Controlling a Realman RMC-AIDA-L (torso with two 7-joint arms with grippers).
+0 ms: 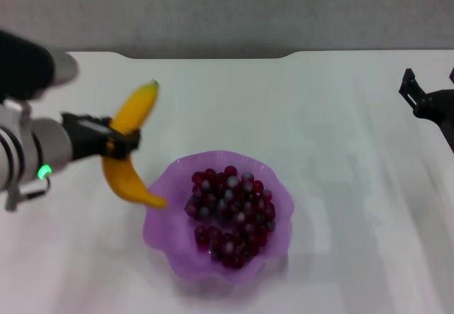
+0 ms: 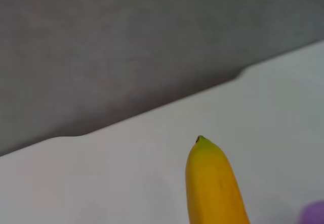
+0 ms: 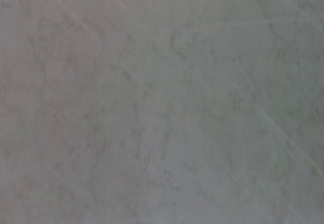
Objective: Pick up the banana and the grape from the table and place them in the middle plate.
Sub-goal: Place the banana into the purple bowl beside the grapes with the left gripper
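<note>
From the head view, the left hand is pinching the banana around its middle, carrying it clear of the desk, just beside the left rim of the middle plate. The fruit hangs steeply, one tip up and away, the other dipping right at the plate's scalloped edge. The grape already lies in the plate, a glossy dark-red heap filling most of it. The right hand sits far off at the desk's right edge, and it is spread open.

Over to the left wrist view: the banana pokes up into frame, smooth and yellow with a small dark tip, white desk behind and a sliver of purple plate at the corner.

The right wrist view shows only a grey mottled surface.

Handling call: the banana looks light, firm but slick-skinned and curved, so that mid-body grip seems right; the plate looks light too, so a nudge on its rim could shift it.
</note>
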